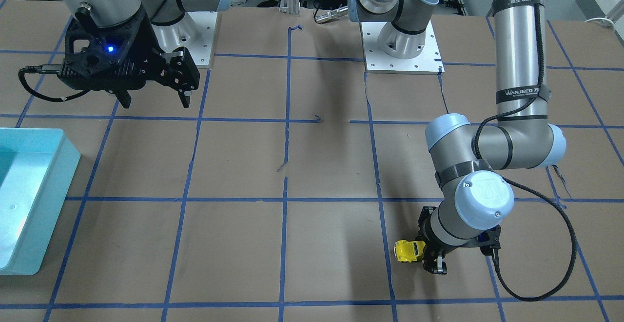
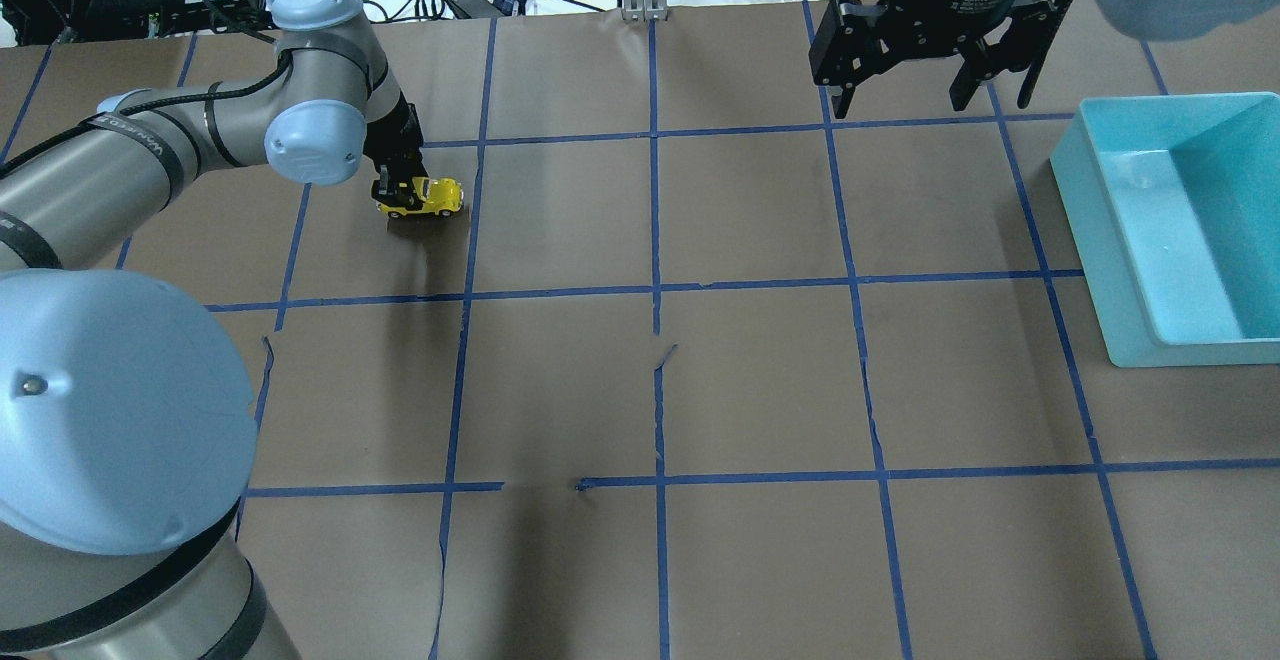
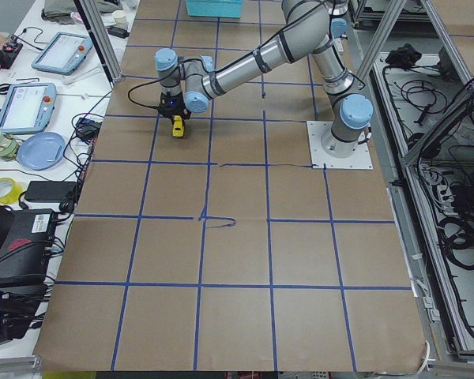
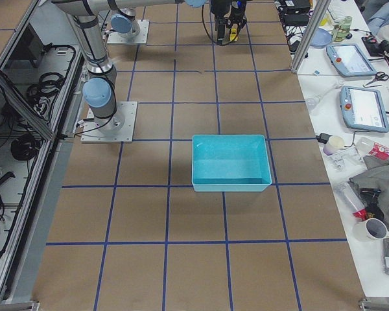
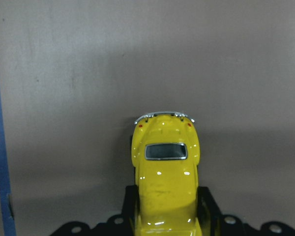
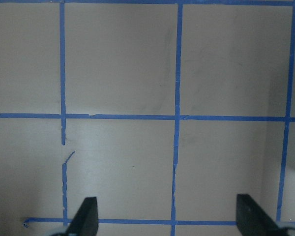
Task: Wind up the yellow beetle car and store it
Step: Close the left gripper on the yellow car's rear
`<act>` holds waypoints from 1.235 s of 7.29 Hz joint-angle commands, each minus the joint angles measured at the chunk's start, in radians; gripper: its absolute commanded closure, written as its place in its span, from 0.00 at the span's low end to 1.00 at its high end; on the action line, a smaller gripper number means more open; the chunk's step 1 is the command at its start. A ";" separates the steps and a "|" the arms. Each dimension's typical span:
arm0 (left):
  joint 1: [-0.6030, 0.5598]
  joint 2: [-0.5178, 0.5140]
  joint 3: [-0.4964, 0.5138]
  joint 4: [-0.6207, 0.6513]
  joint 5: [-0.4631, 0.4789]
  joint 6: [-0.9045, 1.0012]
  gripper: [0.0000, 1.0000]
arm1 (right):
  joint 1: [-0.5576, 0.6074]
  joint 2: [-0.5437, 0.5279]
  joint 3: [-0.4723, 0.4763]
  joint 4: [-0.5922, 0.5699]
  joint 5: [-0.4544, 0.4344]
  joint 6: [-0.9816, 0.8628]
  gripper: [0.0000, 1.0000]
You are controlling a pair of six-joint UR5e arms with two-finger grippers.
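Front-facing view: the left hand (image 1: 428, 256) sits low in the lower right of the frame, closed on one end of the yellow beetle car (image 1: 408, 251). The car sticks out toward frame left, just right of a blue tape line (image 1: 385, 244) on the brown tabletop (image 1: 243, 166). The right hand (image 1: 156, 100) hangs in the upper left, its fingers spread with nothing between them. A teal bin (image 1: 39, 185) lies at the left edge, well apart from the car.

Overhead view: the car (image 2: 428, 197) shows in the upper left, with the left hand clamped on its left end. A shadow lies just below it, and whether its wheels touch the tabletop cannot be told. The right hand hangs at the top right, fingers apart, near the bin at the right edge.

Left side view: the car is a small yellow spot in the upper left, under the end of the near arm.

Right side view: the bin sits in the middle of the frame. The car is a yellow speck at the top centre, too small to make out.

Left wrist view: the car fills the lower centre, with a dark window and a silver bumper at its upper end. Dark fingers (image 5: 206, 211) press against both its flanks at the bottom edge.

Right wrist view: two dark fingertips (image 6: 88, 216) stand wide apart at the bottom corners, over bare tabletop and tape.
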 commanded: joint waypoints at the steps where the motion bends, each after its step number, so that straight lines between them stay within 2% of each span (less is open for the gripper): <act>1: -0.001 -0.002 0.007 -0.008 -0.123 -0.012 1.00 | 0.002 -0.002 0.000 0.000 0.000 -0.001 0.00; 3: -0.004 -0.009 0.002 -0.045 -0.175 -0.012 1.00 | 0.002 0.000 -0.001 0.000 0.000 0.001 0.00; 6: -0.004 -0.019 0.002 -0.100 -0.183 -0.004 1.00 | 0.000 0.000 0.000 0.000 0.000 -0.001 0.00; 9: -0.003 -0.023 0.002 -0.099 -0.177 0.007 1.00 | 0.000 0.000 0.000 0.000 0.000 -0.001 0.00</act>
